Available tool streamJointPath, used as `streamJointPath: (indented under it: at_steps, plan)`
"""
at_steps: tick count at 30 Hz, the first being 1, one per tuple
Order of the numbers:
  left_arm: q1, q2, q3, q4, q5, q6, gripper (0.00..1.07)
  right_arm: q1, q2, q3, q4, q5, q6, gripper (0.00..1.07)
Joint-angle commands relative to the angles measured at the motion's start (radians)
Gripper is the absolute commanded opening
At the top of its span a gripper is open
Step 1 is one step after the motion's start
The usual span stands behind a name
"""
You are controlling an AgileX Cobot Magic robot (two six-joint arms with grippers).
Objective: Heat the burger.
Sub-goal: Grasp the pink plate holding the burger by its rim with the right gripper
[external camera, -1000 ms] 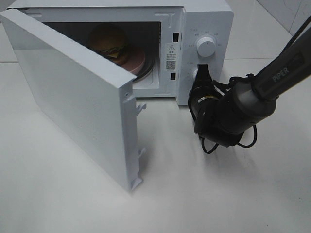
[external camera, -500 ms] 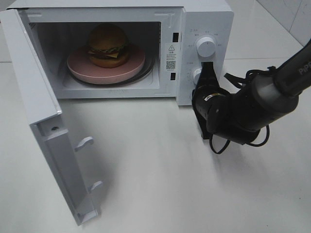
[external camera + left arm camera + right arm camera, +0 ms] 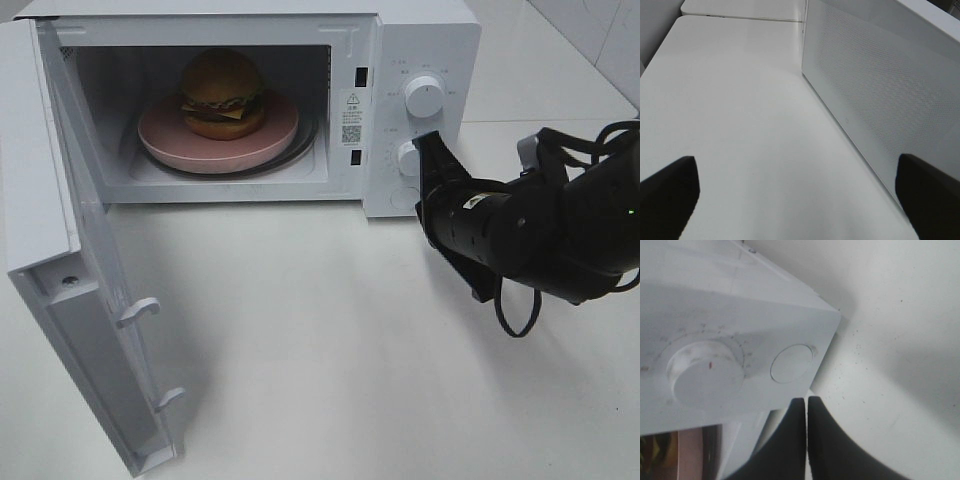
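Beside the control panel of the microwave (image 3: 420, 60), we find the right gripper (image 3: 432, 148) with its fingers (image 3: 795, 440) pressed together on nothing, its tip just beside the lower knob (image 3: 408, 158) and near the round button (image 3: 791, 363). Away from it, the left gripper (image 3: 797, 195) is spread wide and holds nothing, hanging over the white surface (image 3: 740, 100). We see the door (image 3: 60, 300) swung wide open and the burger (image 3: 222, 92) sitting upright on a pink plate (image 3: 160, 140) inside the microwave.
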Motion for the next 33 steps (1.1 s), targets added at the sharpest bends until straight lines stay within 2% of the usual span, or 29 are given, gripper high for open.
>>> streamJointPath:
  at_steps: [1, 3, 9, 11, 17, 22, 25, 27, 29, 30, 33]
  plan:
    - [0.002, -0.007, 0.004, -0.011, -0.013, 0.002, 1.0, -0.004, -0.046, 0.009, -0.023, 0.062, -0.14, 0.0]
    - [0.002, -0.007, 0.004, -0.011, -0.012, 0.002, 1.0, -0.005, -0.09, 0.011, -0.035, 0.129, -0.294, 0.0]
    - [0.002, -0.007, 0.004, -0.011, -0.012, 0.002, 1.0, -0.006, -0.146, 0.011, -0.035, 0.206, -0.486, 0.01]
    - [0.002, -0.007, 0.004, -0.011, -0.012, 0.002, 1.0, -0.006, -0.194, 0.009, -0.036, 0.285, -0.647, 0.02]
    - [0.002, -0.007, 0.004, -0.011, -0.012, 0.002, 1.0, -0.006, -0.223, 0.009, -0.04, 0.322, -0.757, 0.02]
    - [0.002, -0.007, 0.004, -0.011, -0.012, 0.002, 1.0, -0.006, -0.253, 0.009, -0.043, 0.438, -0.846, 0.03]
    - [0.002, -0.007, 0.004, -0.011, -0.012, 0.002, 1.0, -0.006, -0.267, 0.005, -0.092, 0.517, -0.859, 0.03]
    - [0.002, -0.007, 0.004, -0.011, -0.012, 0.002, 1.0, -0.006, -0.271, -0.036, -0.207, 0.684, -0.861, 0.04]
    - [0.002, -0.007, 0.004, -0.011, -0.012, 0.002, 1.0, -0.006, -0.271, -0.052, -0.234, 0.737, -0.861, 0.04]
    - [0.002, -0.007, 0.004, -0.011, -0.012, 0.002, 1.0, -0.006, -0.271, -0.086, -0.304, 0.828, -0.861, 0.05]
    - [0.002, -0.007, 0.004, -0.011, -0.012, 0.002, 1.0, -0.006, -0.271, -0.107, -0.344, 0.878, -0.861, 0.05]
